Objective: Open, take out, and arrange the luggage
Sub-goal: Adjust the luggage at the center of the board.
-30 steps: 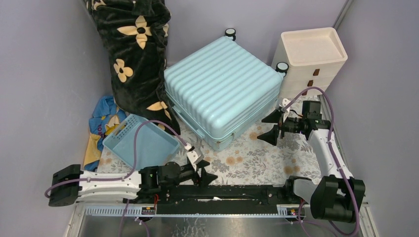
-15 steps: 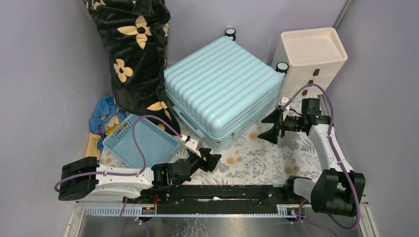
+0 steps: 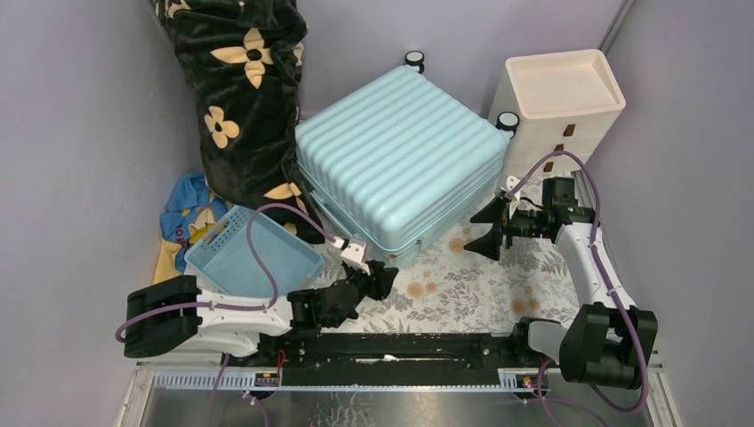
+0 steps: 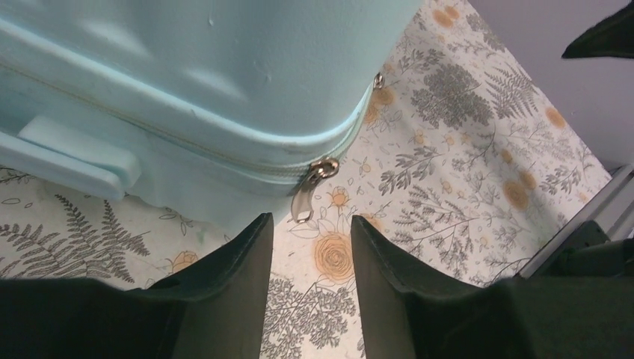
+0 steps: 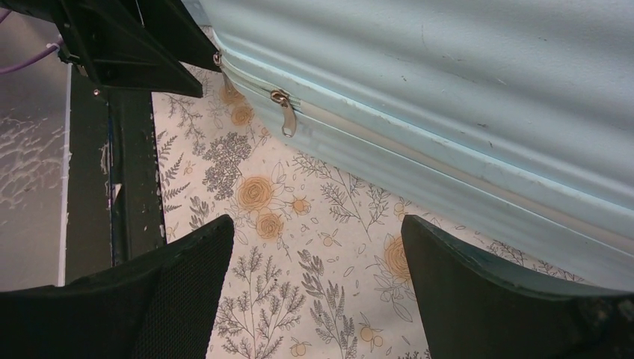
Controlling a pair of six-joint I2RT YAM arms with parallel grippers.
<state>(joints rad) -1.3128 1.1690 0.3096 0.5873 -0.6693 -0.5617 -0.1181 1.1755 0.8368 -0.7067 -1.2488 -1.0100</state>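
The luggage (image 3: 396,156), a pale aqua ribbed hard-shell suitcase, lies shut on the floral mat, its wheels toward the back wall. My left gripper (image 3: 378,280) is at its near corner. In the left wrist view the luggage (image 4: 224,75) fills the top, and a metal zipper pull (image 4: 306,198) hangs from its seam just beyond my left gripper (image 4: 310,218), which is open with only mat between its fingers. My right gripper (image 3: 480,233) is wide open beside the suitcase's right side. The right wrist view shows the luggage (image 5: 448,90), a zipper pull (image 5: 285,116) and my right gripper (image 5: 315,224) holding nothing.
A black blanket with cream flowers (image 3: 244,98) hangs at the back left. A small blue basket (image 3: 253,258) sits left of the suitcase, beside a blue and yellow cloth (image 3: 182,222). A cream drawer unit (image 3: 556,107) stands at the back right. Walls close in on both sides.
My left arm has reached forward to the suitcase's near corner, and its jaws have narrowed. The right gripper has barely moved.
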